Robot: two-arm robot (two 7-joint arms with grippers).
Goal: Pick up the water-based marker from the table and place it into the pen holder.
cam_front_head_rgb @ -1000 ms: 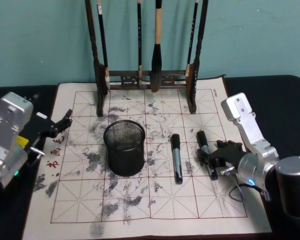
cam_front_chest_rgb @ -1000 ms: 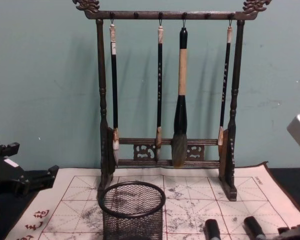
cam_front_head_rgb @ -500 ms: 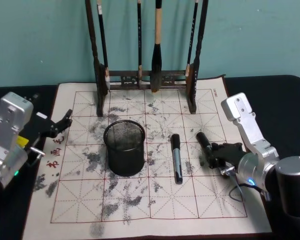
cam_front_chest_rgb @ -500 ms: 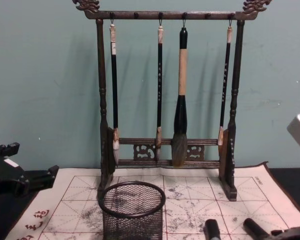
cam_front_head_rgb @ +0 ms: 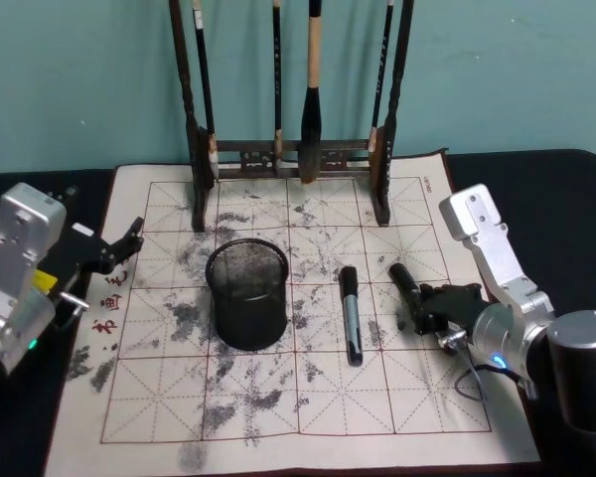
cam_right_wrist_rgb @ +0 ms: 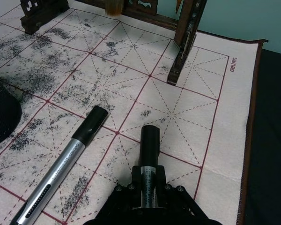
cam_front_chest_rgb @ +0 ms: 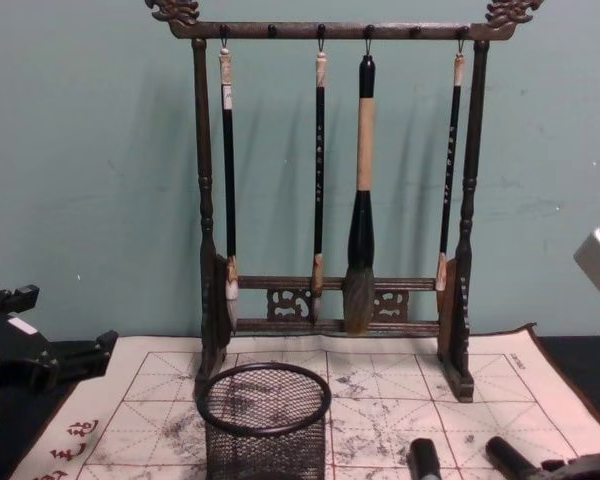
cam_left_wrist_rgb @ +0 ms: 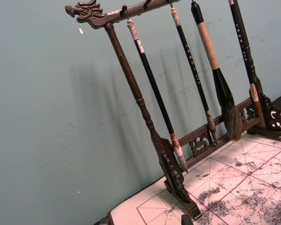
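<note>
Black-capped marker [cam_front_head_rgb: 404,281] is sitting right of the holder [cam_front_head_rgb: 246,316], well apart from it, cap end pointing away from the robot. Its barrel is being clamped by the right gripper [cam_right_wrist_rgb: 148,183], fingers closed on either side just behind the cap. Cannot tell whether the marker is clearing the mat [cam_front_head_rgb: 308,397] or resting on it. One spare marker [cam_front_head_rgb: 351,316] is lying flat between the holder and the held one. Upright on the mat, the holder is looking empty. Behind the holder the rack [cam_front_head_rgb: 298,154] is standing. Parked left of the holder, the left gripper [cam_front_head_rgb: 119,248] is idling.

Judging the step: lifting, then carrying to the holder. Doing it well is meaning:
- raising straight up first, so the barrel is passing over the spare marker without knocking it
- going higher than the holder's rim before crossing
- tipping the marker toward upright over the mouth and centring before lowering
- releasing only once the lower end is inside

Gripping just behind the cap is risking swing, so going slowly. Light mesh holder is probably tipping if bumped at the rim.
</note>
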